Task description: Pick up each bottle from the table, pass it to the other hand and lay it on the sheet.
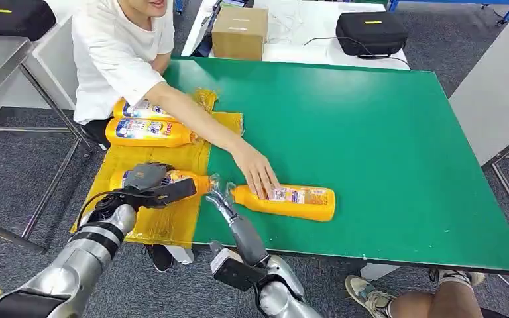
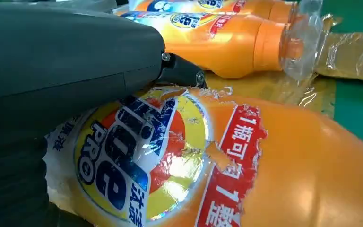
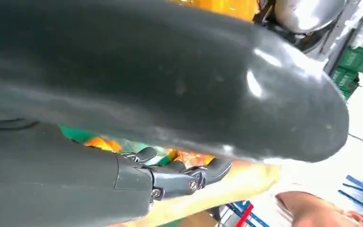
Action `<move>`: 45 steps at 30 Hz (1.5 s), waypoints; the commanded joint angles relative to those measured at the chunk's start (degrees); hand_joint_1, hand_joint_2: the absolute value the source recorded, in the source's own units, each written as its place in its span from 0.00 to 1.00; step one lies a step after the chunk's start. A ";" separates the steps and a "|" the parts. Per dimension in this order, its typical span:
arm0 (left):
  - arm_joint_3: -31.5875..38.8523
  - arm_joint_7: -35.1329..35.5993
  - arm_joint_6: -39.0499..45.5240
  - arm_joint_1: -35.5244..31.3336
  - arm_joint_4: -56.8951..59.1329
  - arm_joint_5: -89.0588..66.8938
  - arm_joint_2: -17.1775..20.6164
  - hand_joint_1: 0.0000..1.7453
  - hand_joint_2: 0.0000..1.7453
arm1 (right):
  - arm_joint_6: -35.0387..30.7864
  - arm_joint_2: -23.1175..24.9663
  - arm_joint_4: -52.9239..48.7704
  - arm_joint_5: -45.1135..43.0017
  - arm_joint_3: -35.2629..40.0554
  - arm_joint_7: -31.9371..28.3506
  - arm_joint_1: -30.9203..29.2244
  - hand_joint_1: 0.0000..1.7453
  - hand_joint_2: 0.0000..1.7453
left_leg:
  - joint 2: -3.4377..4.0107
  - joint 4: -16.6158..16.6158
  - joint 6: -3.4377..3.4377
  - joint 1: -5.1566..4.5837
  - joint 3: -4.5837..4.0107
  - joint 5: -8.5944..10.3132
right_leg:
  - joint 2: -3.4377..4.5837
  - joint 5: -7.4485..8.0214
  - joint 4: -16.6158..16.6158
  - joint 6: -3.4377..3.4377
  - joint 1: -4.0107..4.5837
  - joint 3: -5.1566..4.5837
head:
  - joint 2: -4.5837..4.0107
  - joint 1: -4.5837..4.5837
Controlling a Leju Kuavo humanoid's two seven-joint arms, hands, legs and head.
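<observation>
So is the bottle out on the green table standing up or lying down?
Lying down. The bottle rests on its side on the green table, neck toward the yellow sheet, with a person's hand on it.

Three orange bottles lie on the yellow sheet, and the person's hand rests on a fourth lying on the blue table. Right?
Not quite: the table is green, not blue, as the head view shows. The rest holds: three orange bottles on the yellow sheet, the person's hand on the fourth bottle.
</observation>
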 commanded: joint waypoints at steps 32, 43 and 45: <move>14.01 -10.07 -8.68 -6.54 2.78 27.29 -5.05 0.00 1.00 | -0.39 0.79 8.80 -4.25 -0.27 -3.05 -4.64 0.00 0.00 | 0.05 0.01 -0.04 0.02 -0.02 -0.03 | 0.02 -0.02 0.00 -0.03 0.03 -0.03 | 0.00 -0.02; 13.21 -7.17 -16.11 10.85 -35.89 64.93 -6.71 0.00 1.00 | -4.66 -2.77 2.08 -2.61 -2.54 -1.31 -1.77 0.00 1.00 | 0.13 -0.03 -0.04 0.00 0.06 -0.10 | 0.09 -0.07 -0.04 -0.03 0.00 0.02 | 0.00 -0.02; 12.23 -7.57 -15.55 13.56 -39.71 67.07 -6.31 0.00 1.00 | -8.40 -4.35 1.39 1.82 -2.42 0.73 -1.38 0.00 1.00 | 0.13 -0.03 -0.02 -0.02 -0.03 -0.07 | 0.08 -0.02 -0.05 -0.01 -0.01 -0.08 | 0.00 -0.02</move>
